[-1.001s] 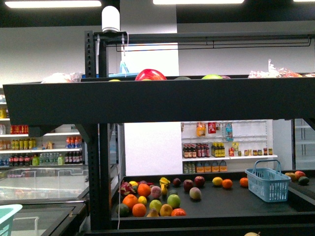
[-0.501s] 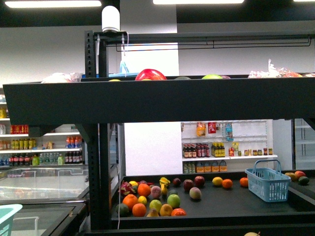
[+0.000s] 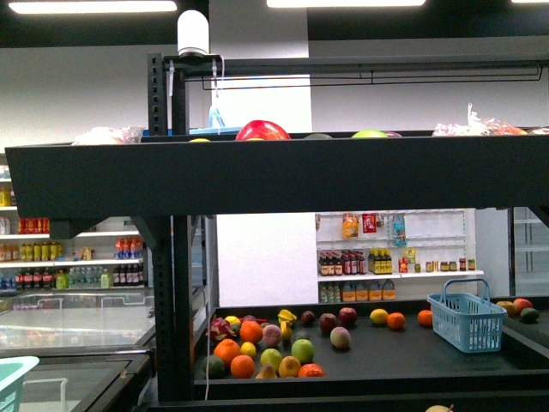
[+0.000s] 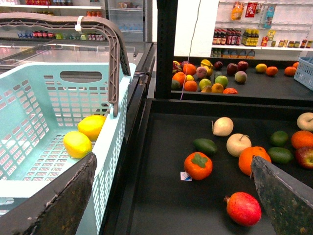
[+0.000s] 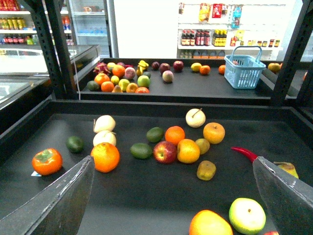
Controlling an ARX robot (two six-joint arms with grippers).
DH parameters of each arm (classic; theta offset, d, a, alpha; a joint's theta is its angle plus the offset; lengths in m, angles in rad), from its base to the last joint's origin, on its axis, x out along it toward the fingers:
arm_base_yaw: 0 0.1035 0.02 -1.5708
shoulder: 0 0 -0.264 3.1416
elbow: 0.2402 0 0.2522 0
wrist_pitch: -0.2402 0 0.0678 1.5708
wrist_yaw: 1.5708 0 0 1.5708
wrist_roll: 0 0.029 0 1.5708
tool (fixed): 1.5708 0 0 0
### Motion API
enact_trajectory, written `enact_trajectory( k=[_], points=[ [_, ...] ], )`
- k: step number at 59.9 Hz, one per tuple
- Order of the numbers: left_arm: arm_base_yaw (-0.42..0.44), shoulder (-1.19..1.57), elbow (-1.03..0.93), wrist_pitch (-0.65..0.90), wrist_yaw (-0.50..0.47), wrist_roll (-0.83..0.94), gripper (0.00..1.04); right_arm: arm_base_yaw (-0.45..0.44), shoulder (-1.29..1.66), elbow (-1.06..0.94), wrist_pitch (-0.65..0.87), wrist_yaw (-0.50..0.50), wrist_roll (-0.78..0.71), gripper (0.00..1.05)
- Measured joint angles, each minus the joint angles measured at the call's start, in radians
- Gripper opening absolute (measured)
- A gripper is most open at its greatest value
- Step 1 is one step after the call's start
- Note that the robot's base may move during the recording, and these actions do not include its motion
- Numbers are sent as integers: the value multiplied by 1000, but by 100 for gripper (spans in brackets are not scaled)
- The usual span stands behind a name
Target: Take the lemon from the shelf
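Both grippers are hanging wide open, holding nothing: left gripper (image 4: 172, 161), right gripper (image 5: 173, 160).

The only clear lemons I'm seeing are two (image 4: 77, 144) lying in the teal basket (image 4: 29, 112), touching each other, beside the shelf (image 5: 146, 196). On the near tray I can't pick out a sure one. A small yellow fruit (image 3: 248, 349) is sitting on the far rack, too small to call.

Risks:
- I'm likely mistaking the round yellow-orange fruit (image 5: 188, 151) for the target; it's packed against an apple (image 5: 165, 152).
- The left finger is sitting right by the basket rim, with the handle (image 4: 112, 63) arching above, so I could snag it.

Room: the tray front is only partly open, with fruit lying there. The upright post (image 4: 165, 49), raised edges and upper tier (low overhead) are boxing the reach.
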Motion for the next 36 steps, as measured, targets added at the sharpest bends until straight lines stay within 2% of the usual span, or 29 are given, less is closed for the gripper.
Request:
enact_trajectory(
  k=[36],
  points=[
    [0,0,0,0,0,0,97,0,0,0,0,0,0,97]
  ],
)
